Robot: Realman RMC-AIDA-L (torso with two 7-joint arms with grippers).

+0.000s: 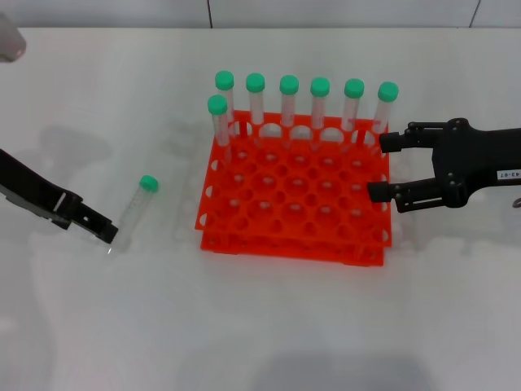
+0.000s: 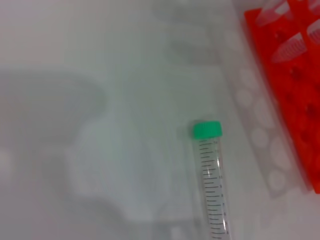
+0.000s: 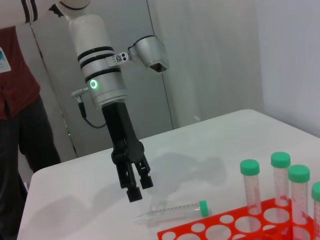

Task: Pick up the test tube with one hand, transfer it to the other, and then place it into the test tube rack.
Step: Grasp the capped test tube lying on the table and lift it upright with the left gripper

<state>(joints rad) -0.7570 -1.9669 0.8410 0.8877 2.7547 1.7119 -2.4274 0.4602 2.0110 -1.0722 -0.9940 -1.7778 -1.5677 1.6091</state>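
Note:
The test tube (image 1: 134, 210) lies flat on the white table, left of the rack, with its green cap pointing away from me. It also shows in the left wrist view (image 2: 212, 185) and the right wrist view (image 3: 172, 209). My left gripper (image 1: 104, 230), black and unlabelled, hangs just above the table beside the tube's pointed end and is not touching it; the right wrist view shows this left gripper (image 3: 136, 189) above the tube's tip. The orange-red test tube rack (image 1: 293, 236) stands mid-table. My right gripper (image 1: 377, 168), with a white label, is open and empty over the rack's right edge.
Several green-capped tubes (image 1: 289, 106) stand in the rack's back row and its far left corner. A corner of the rack (image 2: 295, 90) lies close to the lying tube. In the right wrist view a person in a red shirt (image 3: 10, 75) stands beyond the table's far edge.

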